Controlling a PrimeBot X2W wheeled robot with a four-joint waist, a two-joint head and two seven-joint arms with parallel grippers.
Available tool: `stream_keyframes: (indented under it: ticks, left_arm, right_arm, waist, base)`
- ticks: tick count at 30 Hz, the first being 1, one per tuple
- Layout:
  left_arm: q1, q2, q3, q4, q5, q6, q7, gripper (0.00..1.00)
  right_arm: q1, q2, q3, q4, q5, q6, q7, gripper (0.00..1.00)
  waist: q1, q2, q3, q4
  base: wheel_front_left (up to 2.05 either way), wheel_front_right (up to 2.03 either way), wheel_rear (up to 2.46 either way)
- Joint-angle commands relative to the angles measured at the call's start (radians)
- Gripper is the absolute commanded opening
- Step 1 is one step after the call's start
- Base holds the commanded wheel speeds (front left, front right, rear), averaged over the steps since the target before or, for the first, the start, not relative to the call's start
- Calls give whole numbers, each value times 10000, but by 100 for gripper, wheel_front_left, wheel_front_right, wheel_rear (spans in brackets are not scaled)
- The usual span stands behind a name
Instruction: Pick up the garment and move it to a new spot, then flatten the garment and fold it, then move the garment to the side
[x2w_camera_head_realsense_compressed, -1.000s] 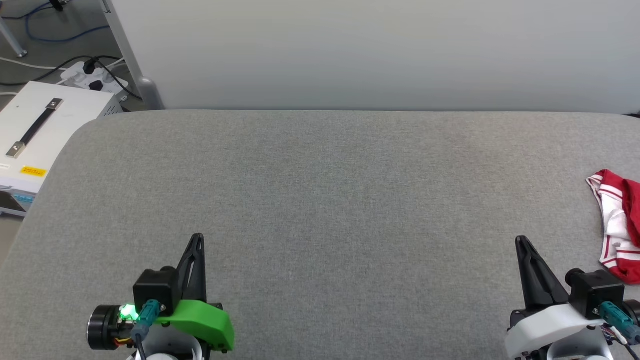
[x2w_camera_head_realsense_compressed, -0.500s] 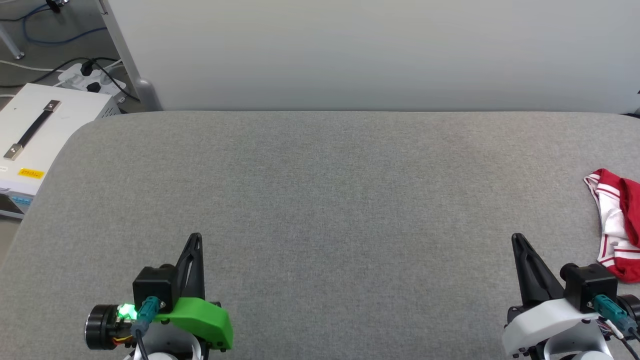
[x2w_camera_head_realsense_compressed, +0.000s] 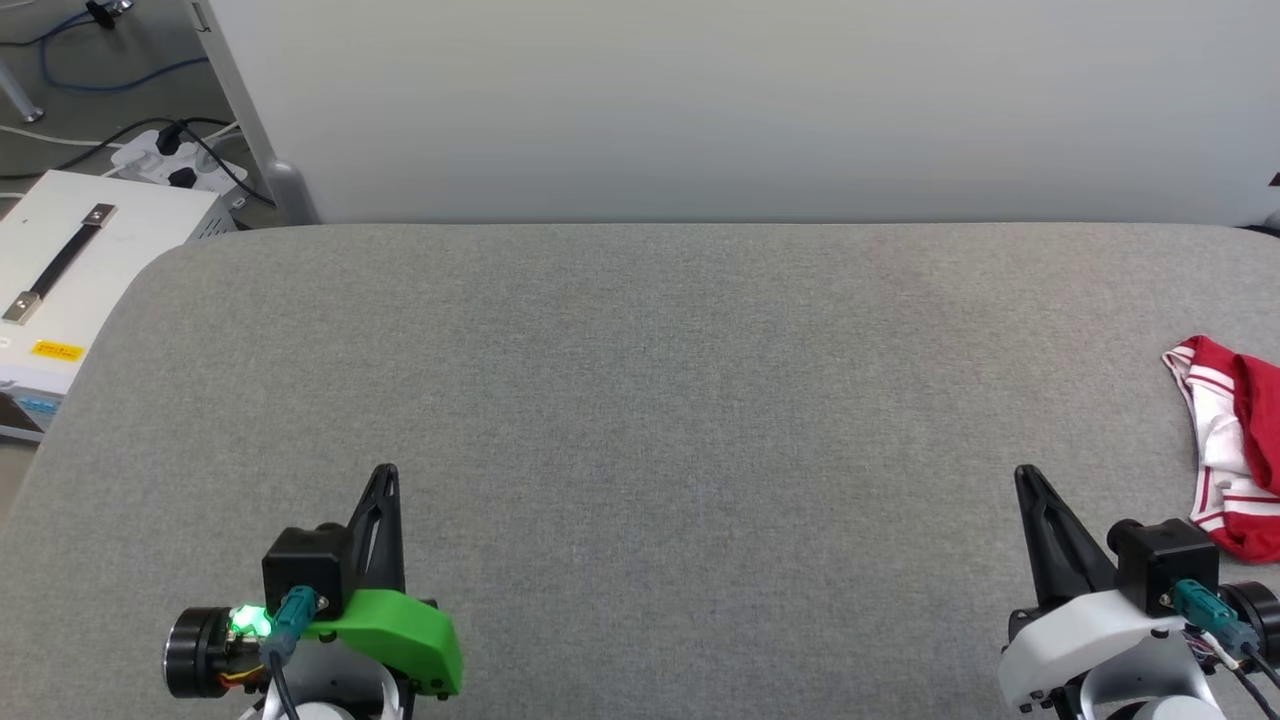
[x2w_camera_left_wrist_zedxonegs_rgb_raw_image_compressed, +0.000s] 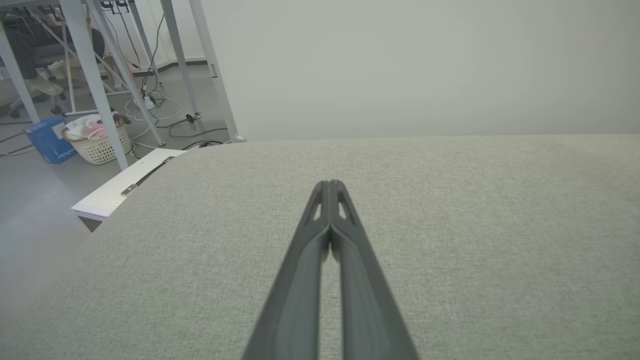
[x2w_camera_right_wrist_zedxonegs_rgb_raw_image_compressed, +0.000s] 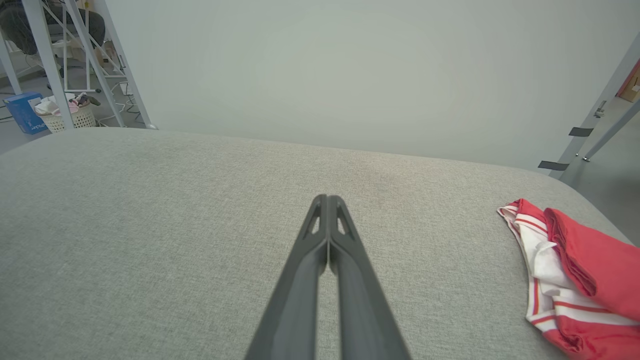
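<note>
The garment (x2w_camera_head_realsense_compressed: 1232, 440) is lying in a loose red-and-white heap to the right of the right gripper (x2w_camera_head_realsense_compressed: 1022, 478). It is near the gripper but not touching it, sitting level with the fingertips and reaching a little ahead of them. Part of it is running past the picture edge, so its full outline is not showing. The right gripper is pointing forward over the grey pad (x2w_camera_head_realsense_compressed: 640, 380) with its two fingers pressed together and nothing between them. The left gripper (x2w_camera_head_realsense_compressed: 386, 474), well apart to the left of the right gripper, is likewise clenched on nothing. This arrangement is not settling which step is in hand: a garment off to the side with both tools clear of it is fitting either a heap awaiting pickup or a bundle already set aside after folding. The red body is lapping over a white striped sleeve, yet the edges are looking uneven, so neither reading is being confirmed. If pickup is due, the right gripper, as the nearer tool, is judged to be needing parted fingers, rightward travel and a pinch on a raised fold. If the garment is already set aside, no further contact is being called for.
</note>
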Motion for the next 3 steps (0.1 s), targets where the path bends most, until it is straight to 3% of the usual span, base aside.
stream_keyframes:
  ticks: [1,3]
  left_arm:
    - [-77,-51,48,-58,105,75,75,0]
    - [-79,-52,56,-77,120,85,115,0]
  right_arm:
    - [-222,19,29,22,-75,-6,61,0]
    - [-240,21,37,23,-102,-6,102,0]
  waist:
    - [0,0,-2,-5]
    - [0,0,-4,-13]
  base:
    - [0,0,0]
    - [0,0,0]
